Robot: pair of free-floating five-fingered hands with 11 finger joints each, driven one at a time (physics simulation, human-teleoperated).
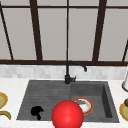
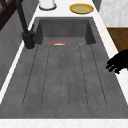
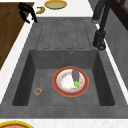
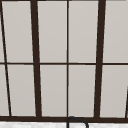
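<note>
Front view shows the left hand point(image 1: 37, 112) with fingers point(image 2: 111, 67) loosely spread, holding nothing, above the sink's point(image 1: 42, 95) front rim; the banana point(image 3: 40, 10) lies near on the bench point(image 3: 77, 7). A careless sweep could, I judge, knock it or scrape the rim

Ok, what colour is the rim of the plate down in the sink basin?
Red-orange rim on the plate, white centre; clearest in the right side view.

A white counter point(image 1: 15, 86) carries the grey sink point(image 1: 50, 95), yellow plates point(image 3: 55, 4) at both ends and a banana point(image 3: 40, 10).
</note>
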